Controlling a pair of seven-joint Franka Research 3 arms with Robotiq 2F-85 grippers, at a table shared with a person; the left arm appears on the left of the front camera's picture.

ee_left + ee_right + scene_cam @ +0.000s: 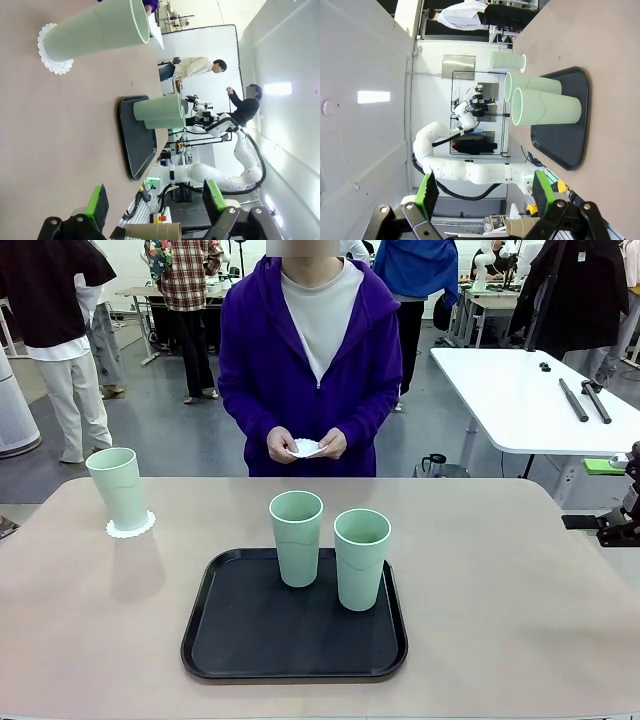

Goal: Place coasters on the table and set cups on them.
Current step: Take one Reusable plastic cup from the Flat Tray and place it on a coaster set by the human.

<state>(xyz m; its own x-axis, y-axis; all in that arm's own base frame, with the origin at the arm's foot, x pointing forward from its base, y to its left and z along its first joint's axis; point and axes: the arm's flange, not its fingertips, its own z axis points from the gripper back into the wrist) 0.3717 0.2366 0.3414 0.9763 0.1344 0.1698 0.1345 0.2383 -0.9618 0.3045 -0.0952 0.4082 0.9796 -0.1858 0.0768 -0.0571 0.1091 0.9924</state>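
1. Checking first, we find left claw (156,200) and right claw (485,190) spread wide, empty.
2. One cup (118,488) stands on a coaster (131,526) at the table's (500,640) left; second cup (296,537) and third cup (361,558) stand on the tray (200,640).
3. The person's hands (284,445) hold a spare coaster (307,448); we judge it needs laying down, then a tray cup set on it.

1. A robotics lab: the white jointed left arm (470,172) stands mounted beside the beige tabletop (100,620).
2. Beyond lies an open hall with a grey floor (180,440), a white work table (500,390) bearing dark tools (574,400), and people (60,370) standing about.
3. The plain pale ceiling carries a bright light panel (372,96).
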